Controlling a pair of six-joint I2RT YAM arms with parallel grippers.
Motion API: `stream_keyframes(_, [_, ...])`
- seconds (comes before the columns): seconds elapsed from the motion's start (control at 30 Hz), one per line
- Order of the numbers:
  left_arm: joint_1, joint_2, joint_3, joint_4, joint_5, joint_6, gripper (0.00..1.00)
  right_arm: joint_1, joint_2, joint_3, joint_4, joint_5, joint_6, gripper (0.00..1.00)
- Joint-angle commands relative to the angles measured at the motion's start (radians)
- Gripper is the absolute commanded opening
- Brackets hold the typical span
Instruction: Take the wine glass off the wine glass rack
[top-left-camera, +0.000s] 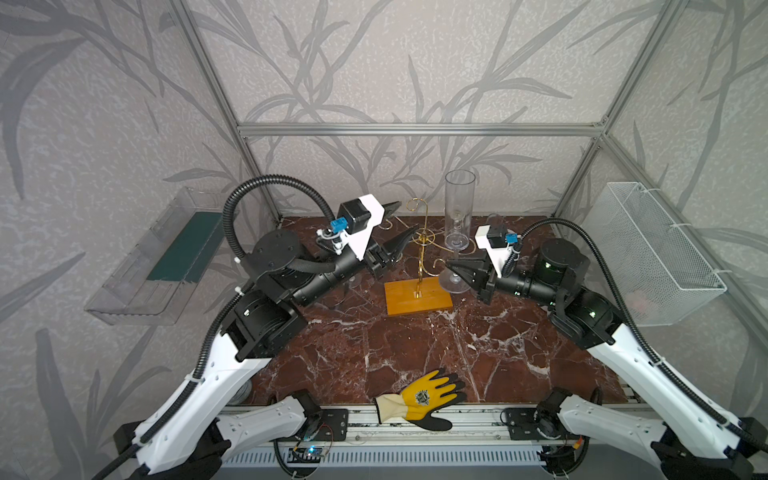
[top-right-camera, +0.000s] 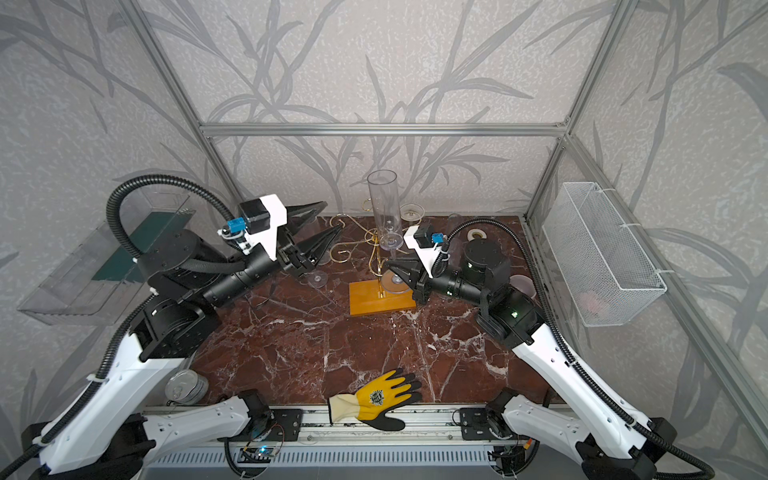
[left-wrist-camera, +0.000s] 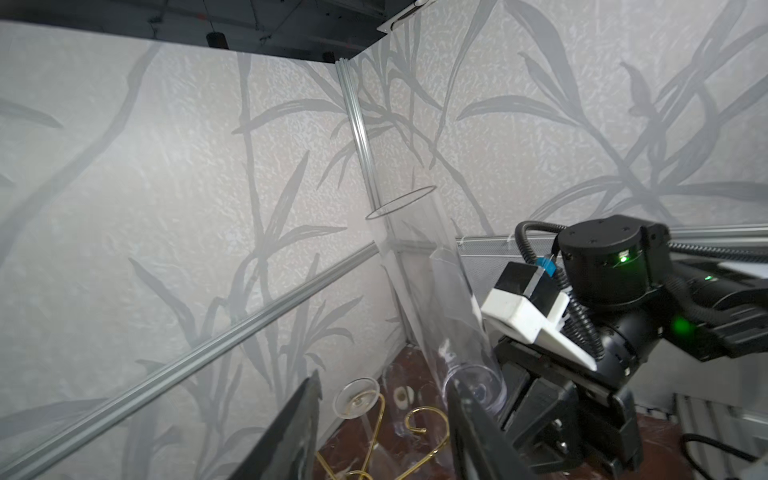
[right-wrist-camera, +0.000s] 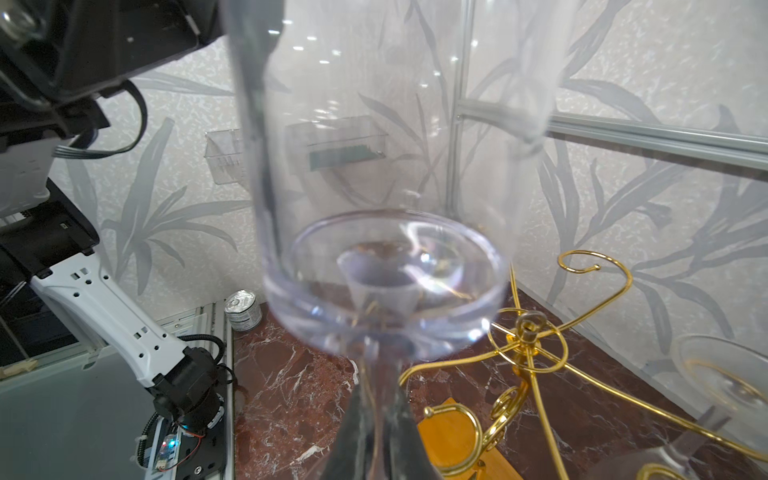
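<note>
The wine glass (top-left-camera: 460, 208) (top-right-camera: 384, 203) is a tall clear glass held upright, and my right gripper (top-left-camera: 451, 266) (top-right-camera: 391, 266) is shut on its stem. In the right wrist view the bowl (right-wrist-camera: 386, 166) fills the middle and the stem runs down between the closed fingers of the right gripper (right-wrist-camera: 380, 436). The wine glass rack (top-left-camera: 422, 249) (top-right-camera: 380, 299) stands just left of the glass, with one curled arm (right-wrist-camera: 453, 415) beside the stem. My left gripper (top-left-camera: 405, 220) (left-wrist-camera: 384, 395) is open and empty, up by the rack's top arms.
Another clear glass hangs on a far rack arm, foot up (left-wrist-camera: 357, 401) (top-right-camera: 411, 212). A yellow and black glove (top-left-camera: 424, 399) lies at the front edge. A white wire basket (top-left-camera: 656, 249) hangs on the right wall, a clear bin (top-left-camera: 166, 257) on the left. A tin can (top-right-camera: 187, 386) sits front left.
</note>
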Motion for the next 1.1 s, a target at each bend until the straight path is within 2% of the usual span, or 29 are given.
stream_keyframes(0.0, [0.061,0.050,0.063,0.005,0.300,-0.277,0.56,0.025,-0.029,0.001,0.094,-0.042,0.029,0.00])
stream_keyframes(0.17, [0.107,0.095,0.063,0.108,0.414,-0.414,0.59,0.055,-0.031,-0.007,0.097,-0.046,0.033,0.00])
stream_keyframes(0.5, [0.111,0.199,0.143,0.138,0.558,-0.492,0.61,0.081,-0.028,-0.003,0.084,-0.049,0.028,0.00])
stream_keyframes(0.8, [0.110,0.248,0.160,0.161,0.577,-0.502,0.61,0.105,-0.015,0.005,0.066,-0.031,0.011,0.00])
stream_keyframes(1.07, [0.112,0.274,0.169,0.199,0.600,-0.526,0.57,0.127,0.007,0.020,0.043,-0.011,-0.012,0.00])
